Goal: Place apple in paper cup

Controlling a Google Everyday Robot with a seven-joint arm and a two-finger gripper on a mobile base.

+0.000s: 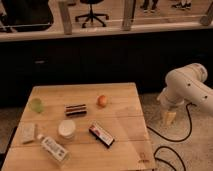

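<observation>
Camera view: apple (pixel 102 100) on desk (pixel 125 95), behind-right of paper cup (pixel 66 129), apart; gripper (pixel 169 118) hangs well right of paper cup, off desk; its openness: cannot tell.

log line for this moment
gripper: low beside wooden table | round orange-red apple: on table | white paper cup: upright, no apple

White rounded arm (pixel 189 82), black cable (pixel 190 122), pale end effector (pixel 169 118) beside table (pixel 122 92).
</observation>
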